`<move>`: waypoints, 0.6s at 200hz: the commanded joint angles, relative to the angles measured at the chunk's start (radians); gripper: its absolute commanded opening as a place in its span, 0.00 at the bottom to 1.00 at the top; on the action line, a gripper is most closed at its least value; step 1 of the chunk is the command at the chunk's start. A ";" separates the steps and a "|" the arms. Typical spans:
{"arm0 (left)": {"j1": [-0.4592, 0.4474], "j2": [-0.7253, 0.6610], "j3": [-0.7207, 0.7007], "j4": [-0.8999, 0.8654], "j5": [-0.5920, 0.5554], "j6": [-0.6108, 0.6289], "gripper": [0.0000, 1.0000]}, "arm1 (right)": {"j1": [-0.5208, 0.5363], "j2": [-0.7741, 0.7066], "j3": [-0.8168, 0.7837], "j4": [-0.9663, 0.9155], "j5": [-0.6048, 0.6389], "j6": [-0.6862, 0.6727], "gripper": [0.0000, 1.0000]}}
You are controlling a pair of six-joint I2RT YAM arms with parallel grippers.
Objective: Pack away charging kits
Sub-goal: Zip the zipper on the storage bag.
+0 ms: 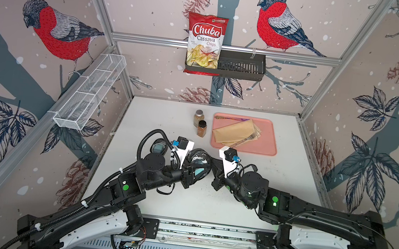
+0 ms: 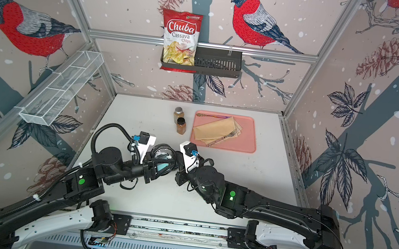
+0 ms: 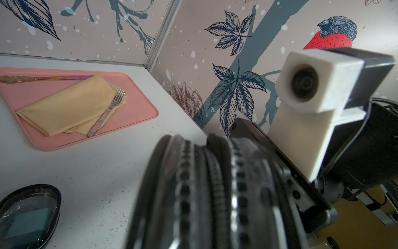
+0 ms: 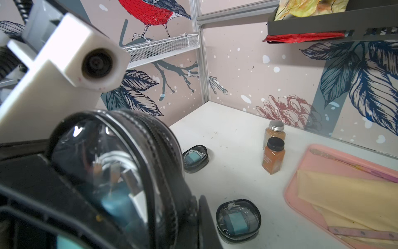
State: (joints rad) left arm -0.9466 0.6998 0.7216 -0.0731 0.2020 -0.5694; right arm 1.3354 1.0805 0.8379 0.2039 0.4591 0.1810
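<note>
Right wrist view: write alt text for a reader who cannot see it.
A clear black-rimmed case fills the near view, zipper rim toward the camera, with a teal charger and white cable inside. Beyond it on the white table lie two more such cases, two brown spice jars, and a pink tray holding a yellow napkin.

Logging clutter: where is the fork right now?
In both top views the fork lies on the folded napkin on the pink tray, at the far right of the table, just right of the spice jars.

Left arm (image 2: 112, 163) and right arm (image 2: 211, 181) meet at clear case (image 2: 162, 153) (tray (image 2: 247, 136) beyond).
</note>
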 commanded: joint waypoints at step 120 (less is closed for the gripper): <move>-0.001 0.068 -0.058 -0.133 0.148 -0.016 0.09 | -0.044 -0.056 0.029 0.145 0.061 0.001 0.00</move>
State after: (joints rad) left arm -0.9459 0.7673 0.6735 0.0154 0.2726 -0.5793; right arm 1.2984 1.0473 0.8585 0.1116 0.4133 0.1562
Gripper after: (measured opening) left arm 0.343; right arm 0.050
